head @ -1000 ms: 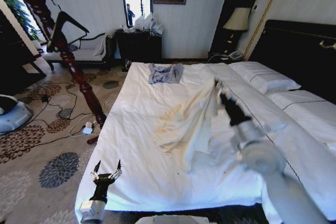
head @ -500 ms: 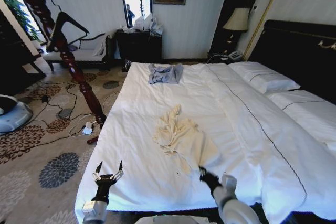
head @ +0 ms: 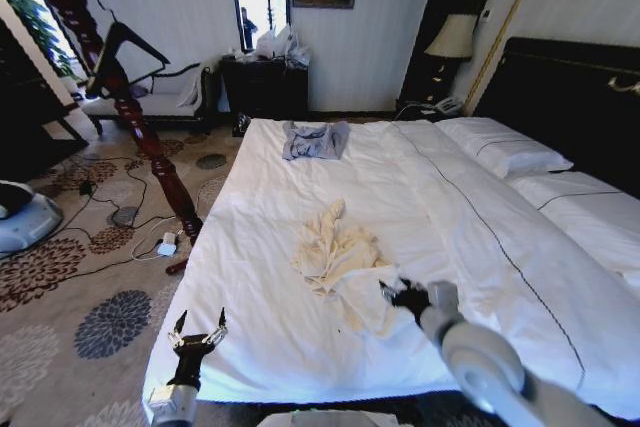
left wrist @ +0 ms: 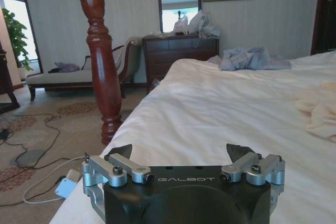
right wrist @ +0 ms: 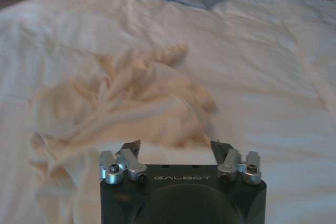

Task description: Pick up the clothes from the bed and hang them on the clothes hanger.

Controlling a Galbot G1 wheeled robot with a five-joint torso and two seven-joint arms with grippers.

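A: Where's the right claw (head: 393, 294)?

B: At the near edge of the shirt (head: 338, 252), fingers spread, nothing between them. The shirt lies crumpled mid-bed (head: 290, 337), well short of the blue-grey garment (head: 314, 139).

A: And the left claw (head: 197, 334)?

B: Spread too, idle off the bed's near left corner.

A: How should the grab go?

B: Come down on a thick fold and pinch deep, I'd say, so the thin cloth won't slip and the sheet stays out. The hanger (head: 128, 47) waits on the post (head: 110, 77), far left.
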